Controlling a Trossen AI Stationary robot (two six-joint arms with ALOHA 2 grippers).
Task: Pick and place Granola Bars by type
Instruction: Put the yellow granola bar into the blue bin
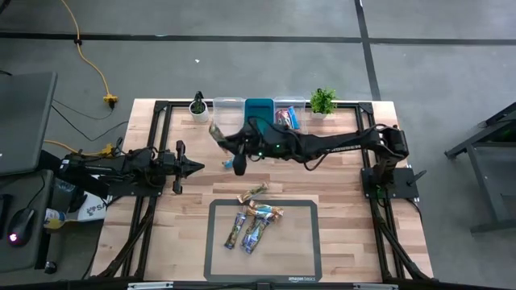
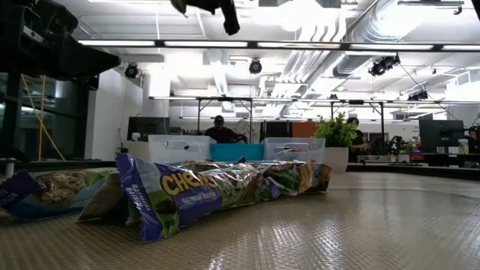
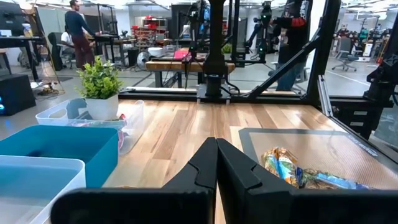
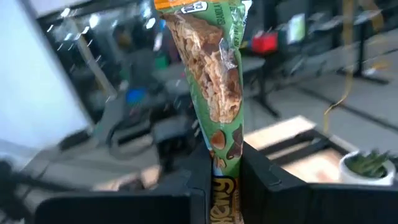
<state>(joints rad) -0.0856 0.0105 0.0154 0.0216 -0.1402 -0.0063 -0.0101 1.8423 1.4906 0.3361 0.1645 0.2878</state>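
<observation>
Our right claw (image 4: pixel 224 168) clenches the slim green-wrapped granola bar (image 4: pixel 214 74), long axis running out past the fingers, beside the clear plastic bin (image 1: pixel 228 105) (left claw (image 3: pixel 216 163) clenched, empty).

Two arms (image 1: pixel 137 167), three bins (image 1: pixel 260 109), two plants (image 1: pixel 322 101), one mat (image 1: pixel 298 242)

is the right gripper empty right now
No, the right gripper is shut on a green granola bar that sticks up between its fingers.
</observation>
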